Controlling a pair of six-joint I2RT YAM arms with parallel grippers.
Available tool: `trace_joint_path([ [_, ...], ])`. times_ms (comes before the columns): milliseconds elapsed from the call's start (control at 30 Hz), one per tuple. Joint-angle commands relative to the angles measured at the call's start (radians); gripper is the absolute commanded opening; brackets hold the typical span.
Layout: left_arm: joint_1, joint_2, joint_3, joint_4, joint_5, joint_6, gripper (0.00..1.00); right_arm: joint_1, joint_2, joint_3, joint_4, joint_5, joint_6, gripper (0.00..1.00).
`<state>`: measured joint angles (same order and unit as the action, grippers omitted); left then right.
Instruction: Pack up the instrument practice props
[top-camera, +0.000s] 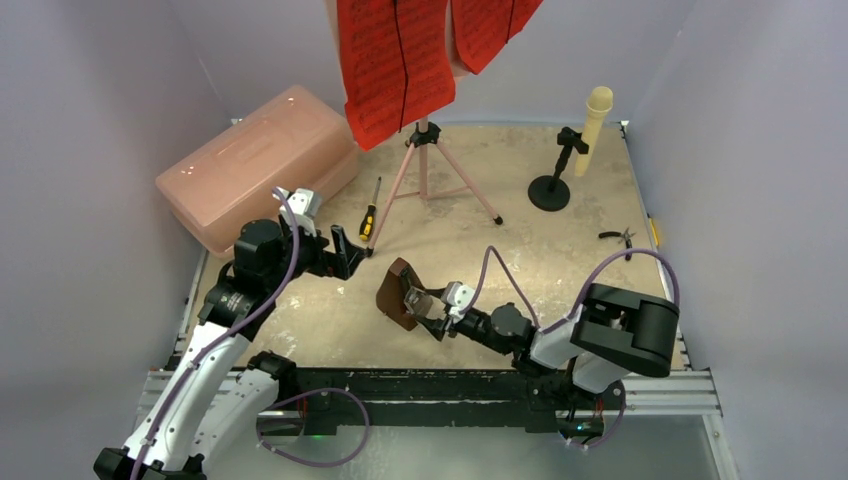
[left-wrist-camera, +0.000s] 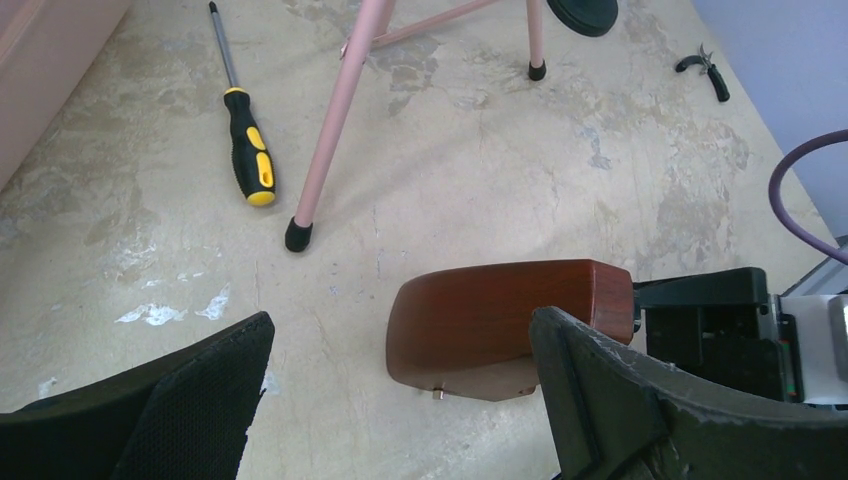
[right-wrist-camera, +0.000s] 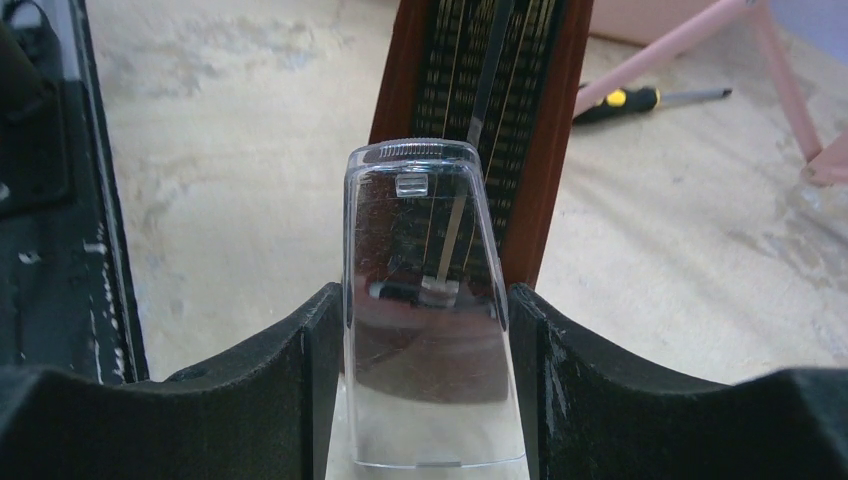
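The brown pyramid metronome (top-camera: 397, 293) is at the table's near middle; it also shows in the left wrist view (left-wrist-camera: 500, 320). My right gripper (top-camera: 425, 305) is shut on its clear front cover (right-wrist-camera: 425, 330), with the brown body and pendulum scale (right-wrist-camera: 480, 100) just beyond. My left gripper (top-camera: 345, 252) is open and empty, a little left of the metronome. Red sheet-music pages (top-camera: 395, 60) hang on the pink tripod stand (top-camera: 430, 175) at the back. The cream microphone (top-camera: 597, 115) stands in a black holder (top-camera: 550, 190) at the back right.
The large translucent pink lidded box (top-camera: 260, 165) sits at the back left. A yellow-and-black screwdriver (top-camera: 369, 215) lies beside the tripod's left leg (left-wrist-camera: 335, 120). Small black pliers (top-camera: 618, 237) lie near the right edge.
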<state>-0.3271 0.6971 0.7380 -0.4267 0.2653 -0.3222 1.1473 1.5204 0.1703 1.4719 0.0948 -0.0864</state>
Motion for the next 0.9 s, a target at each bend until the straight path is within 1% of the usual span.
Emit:
trace_joint_path([
  [0,0.022,-0.002,-0.005,0.047,0.042,-0.003,0.99,0.009,0.023,-0.003,0.567,0.011,-0.035,0.22],
  [100,0.034,0.001,-0.007,0.051,0.057,-0.004,0.99,0.01,-0.01,0.007,0.53,-0.008,-0.019,0.22],
  [367,0.053,0.007,-0.014,0.072,0.117,-0.008,0.99,0.012,-0.148,0.035,0.361,-0.046,-0.008,0.22],
  [500,0.053,0.003,-0.023,0.125,0.247,-0.014,0.98,0.013,-0.182,0.046,0.32,-0.045,-0.003,0.22],
  [600,0.052,0.0,-0.036,0.21,0.386,-0.054,0.94,0.014,-0.211,0.055,0.28,-0.04,-0.004,0.23],
  [667,0.053,0.005,-0.032,0.235,0.45,-0.074,0.92,0.013,-0.24,0.066,0.23,-0.038,-0.004,0.23],
  [867,0.053,0.027,0.056,0.173,0.532,-0.077,0.89,0.013,-0.299,0.085,0.142,-0.031,-0.017,0.24],
])
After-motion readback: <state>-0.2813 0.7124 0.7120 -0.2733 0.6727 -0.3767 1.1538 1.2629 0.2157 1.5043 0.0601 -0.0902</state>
